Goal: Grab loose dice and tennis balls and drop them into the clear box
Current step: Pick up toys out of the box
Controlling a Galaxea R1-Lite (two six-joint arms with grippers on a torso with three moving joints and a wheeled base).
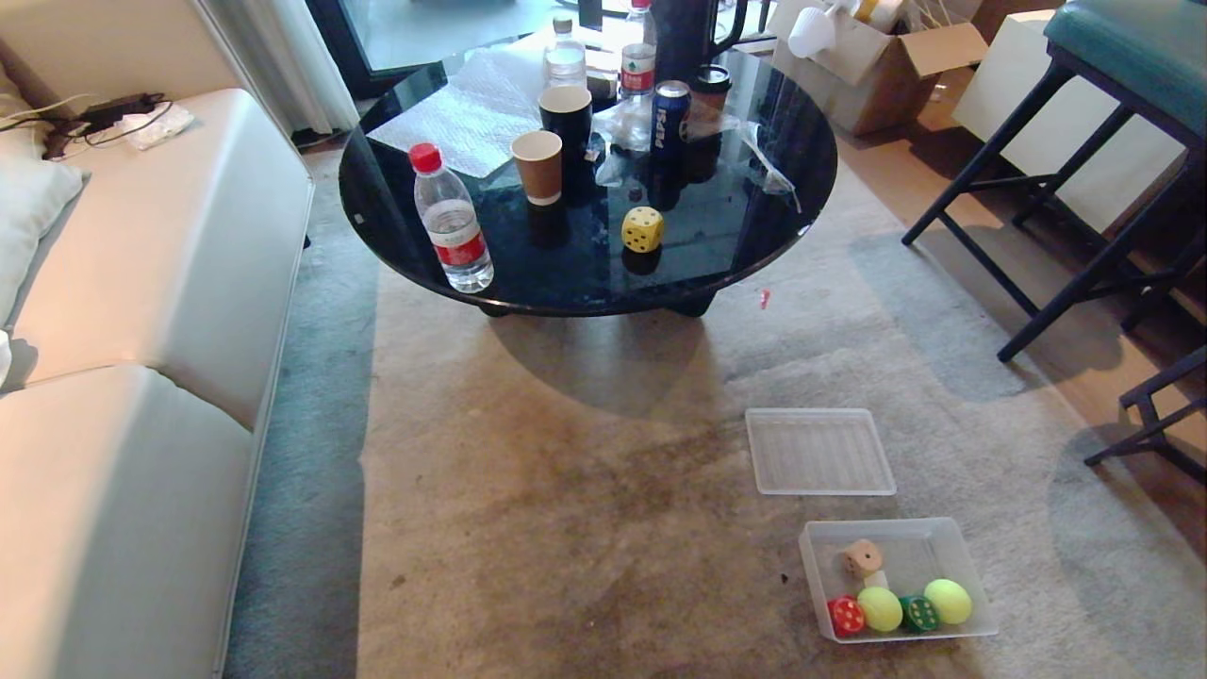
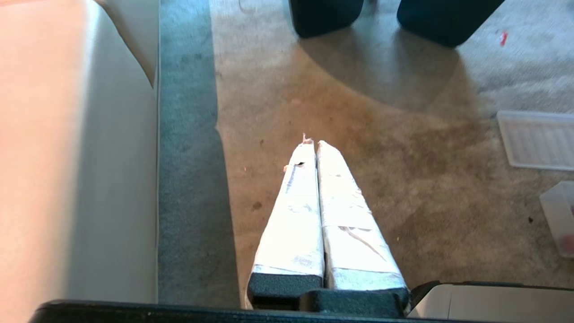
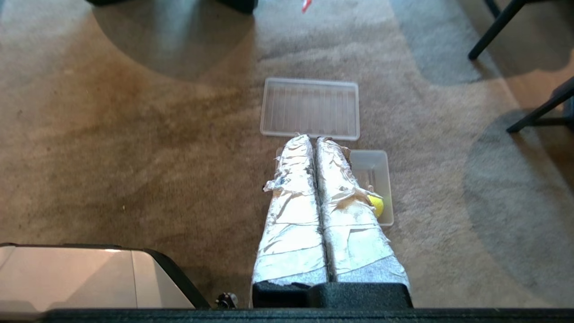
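A yellow die [image 1: 642,229] sits on the round black table [image 1: 754,245] near its front edge. On the carpet at the lower right stands the clear box [image 1: 882,524]. It holds a tan die [image 1: 861,557], a red die [image 1: 847,616], a green die [image 1: 918,613] and two tennis balls [image 1: 879,608] [image 1: 948,601]. Neither gripper shows in the head view. My left gripper [image 2: 313,142] hangs shut and empty over bare carpet. My right gripper [image 3: 309,137] is shut and empty, above the clear box [image 3: 381,179], with one tennis ball [image 3: 376,205] peeking out beside it.
The box's flat ribbed lid [image 1: 818,451] lies on the carpet between box and table. A sofa [image 1: 141,283] runs along the left. The table carries a water bottle [image 1: 451,222], paper cups [image 1: 537,165] and a Pepsi can [image 1: 670,118]. Dark stools [image 1: 1084,189] stand at the right.
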